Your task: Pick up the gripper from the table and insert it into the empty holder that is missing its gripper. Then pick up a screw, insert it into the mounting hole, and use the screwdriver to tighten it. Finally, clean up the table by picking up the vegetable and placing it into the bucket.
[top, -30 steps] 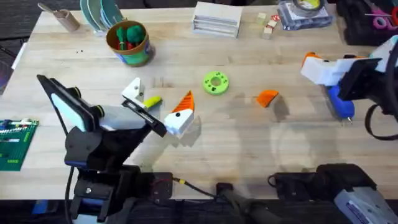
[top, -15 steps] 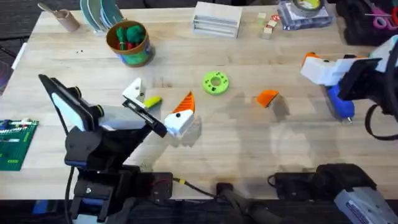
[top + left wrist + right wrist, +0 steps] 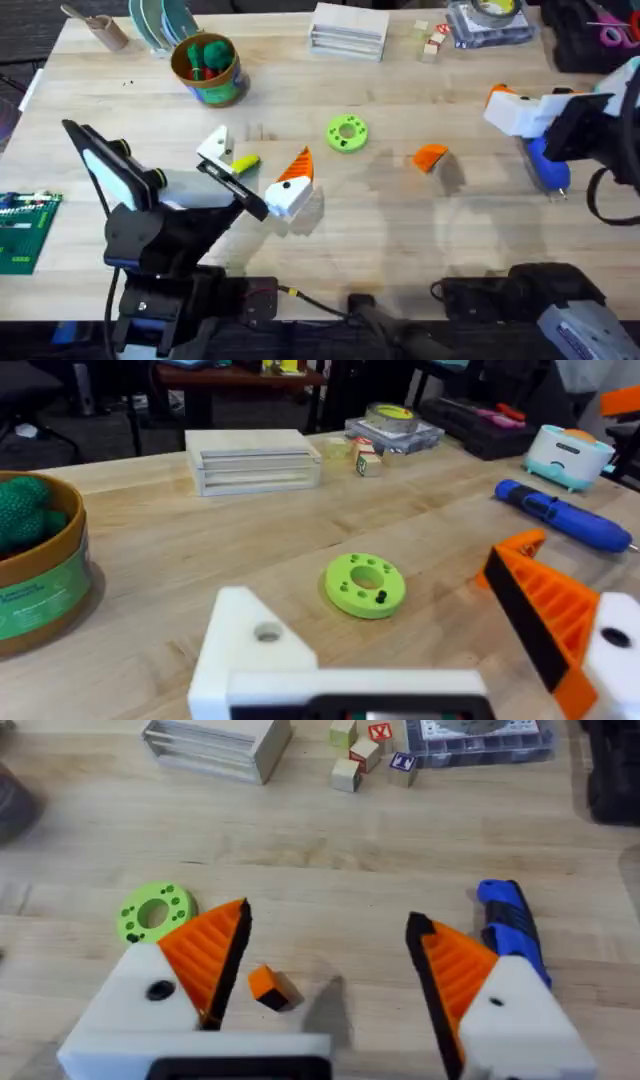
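The small orange piece (image 3: pixel 430 157) (image 3: pixel 270 987) lies loose on the table, right of centre. My left gripper (image 3: pixel 255 165) is open low over the table. One finger carries an orange ribbed pad (image 3: pixel 545 610). The other is a bare white holder (image 3: pixel 250 655) with the mounting hole (image 3: pixel 267 631) in its face. The yellow vegetable (image 3: pixel 243 162) lies near these fingers. My right gripper (image 3: pixel 502 105) (image 3: pixel 328 920) is open at the right, both orange pads on, nothing held. Beside it lies the blue screwdriver (image 3: pixel 548 170) (image 3: pixel 510 925). The bucket (image 3: pixel 207 68) stands at the back left.
A flat green disc with holes (image 3: pixel 347 132) (image 3: pixel 365 584) sits mid-table, a small dark bit on it. A round green toy is in the bucket. A stack of white plates (image 3: pixel 349 28), small blocks (image 3: pixel 432 40) and a tray line the far edge. A green baseplate (image 3: pixel 22 230) lies left.
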Controlling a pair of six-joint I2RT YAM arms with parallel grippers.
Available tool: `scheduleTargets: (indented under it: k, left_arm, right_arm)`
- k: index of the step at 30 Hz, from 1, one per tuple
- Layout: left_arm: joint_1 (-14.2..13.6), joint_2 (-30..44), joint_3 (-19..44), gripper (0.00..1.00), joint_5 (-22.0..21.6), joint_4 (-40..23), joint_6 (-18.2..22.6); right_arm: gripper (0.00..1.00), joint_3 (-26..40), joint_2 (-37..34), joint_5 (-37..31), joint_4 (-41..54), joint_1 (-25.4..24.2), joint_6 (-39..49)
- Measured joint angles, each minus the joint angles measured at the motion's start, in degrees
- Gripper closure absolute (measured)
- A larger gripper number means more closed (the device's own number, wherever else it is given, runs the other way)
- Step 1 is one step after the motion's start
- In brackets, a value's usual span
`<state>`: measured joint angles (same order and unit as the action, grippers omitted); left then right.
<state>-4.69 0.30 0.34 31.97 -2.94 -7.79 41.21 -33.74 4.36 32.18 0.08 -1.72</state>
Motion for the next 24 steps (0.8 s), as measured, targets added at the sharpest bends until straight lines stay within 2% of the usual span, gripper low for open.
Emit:
scheduleTargets:
  k: [11,17,18,24]
  left_arm:
    - [0.0,0.0,0.0,0.007,0.79,0.0,0.0]
    - [0.0,0.0,0.0,0.007,8.21,-0.39,-0.02]
    - [0.0,0.0,0.02,0.008,12.22,-0.7,-0.02]
    - [0.0,0.0,0.02,0.008,17.46,-1.1,-0.02]
  right_arm:
    - [0.009,0.0,0.0,0.0,0.0,0.0,0.0]
    - [0.01,0.0,0.0,0.0,0.0,0.0,0.0]
    - [0.01,0.0,0.0,0.0,0.0,0.0,0.0]
    - [0.011,0.0,0.0,0.0,0.0,0.0,0.0]
